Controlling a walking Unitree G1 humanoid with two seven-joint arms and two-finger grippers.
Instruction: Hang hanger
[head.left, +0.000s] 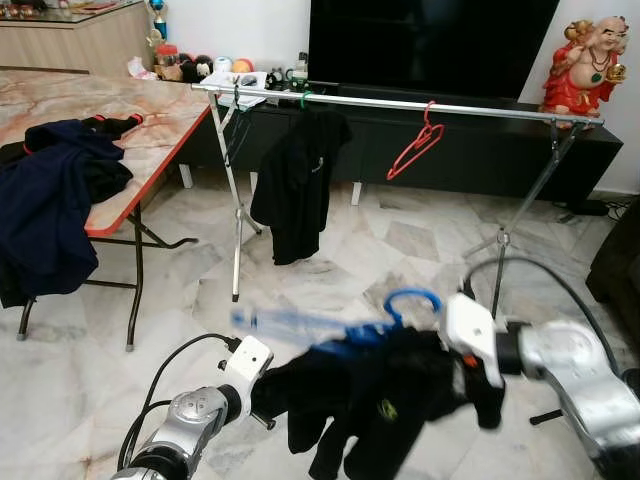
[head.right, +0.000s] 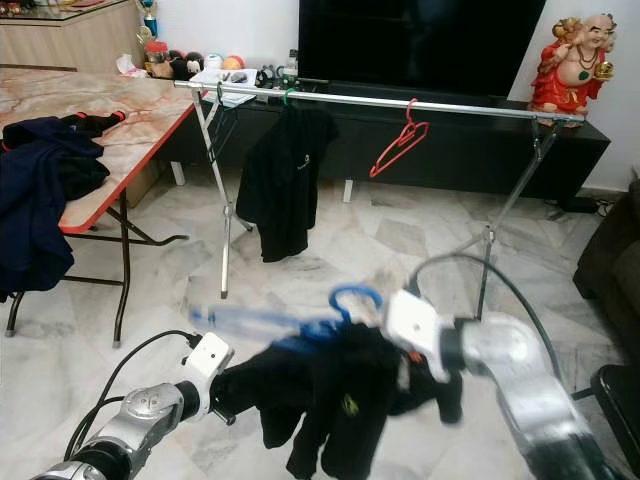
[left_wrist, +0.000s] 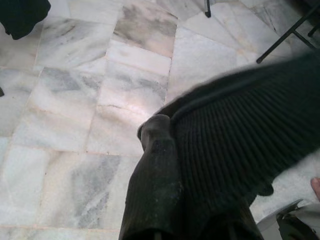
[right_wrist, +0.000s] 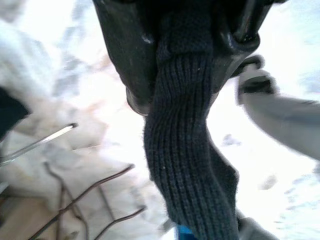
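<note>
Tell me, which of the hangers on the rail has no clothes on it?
The red hanger, hanging bare and tilted near the rail's middle; the green-hooked one carries a black garment.

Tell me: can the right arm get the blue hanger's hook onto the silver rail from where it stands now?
Probably not yet. The right gripper, jaws shut on the black knitted garment, holds the blue plastic hanger low, well short of the silver metal rail. Open marble floor leaves the way free.

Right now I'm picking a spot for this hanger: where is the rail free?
The rail is bare between the red hanger and its right stand, and between the hung black shirt and that hanger. The left end is crowded.
</note>
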